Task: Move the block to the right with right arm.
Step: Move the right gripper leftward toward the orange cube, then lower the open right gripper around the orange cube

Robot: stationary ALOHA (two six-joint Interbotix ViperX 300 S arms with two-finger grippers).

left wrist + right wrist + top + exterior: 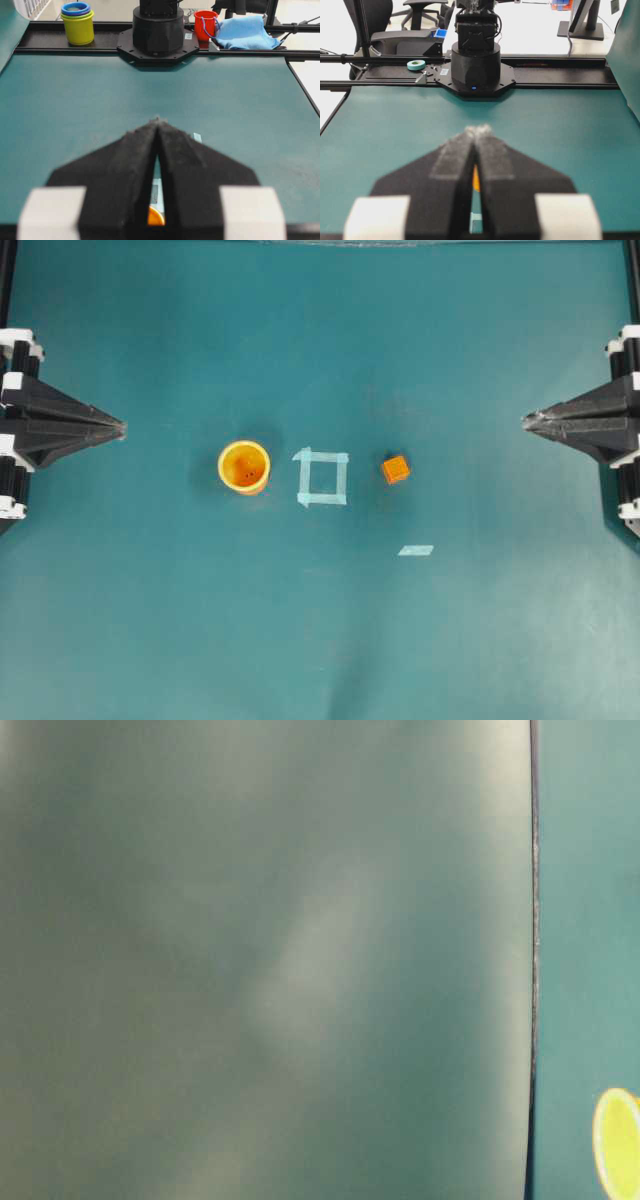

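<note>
While the right claw [526, 421] waits at the right edge of the overhead view, its fingers pressed together to a point and holding nothing, the block [396, 469] sits on the teal surface [320, 640] well apart from it, toward the middle and a little nearer the bottom of that view. It is a cube, so no long axis governs the approach; it sits slightly turned relative to the surface edges. By my reading the right arm is clearly the nearer one, and its claw would have to open before closing on the block. Just beyond the block lies a taped square outline [322, 477], then the yellow-orange cup [244, 466]. Farthest off, the left claw [122, 427] is likewise pinched closed and empty.
</note>
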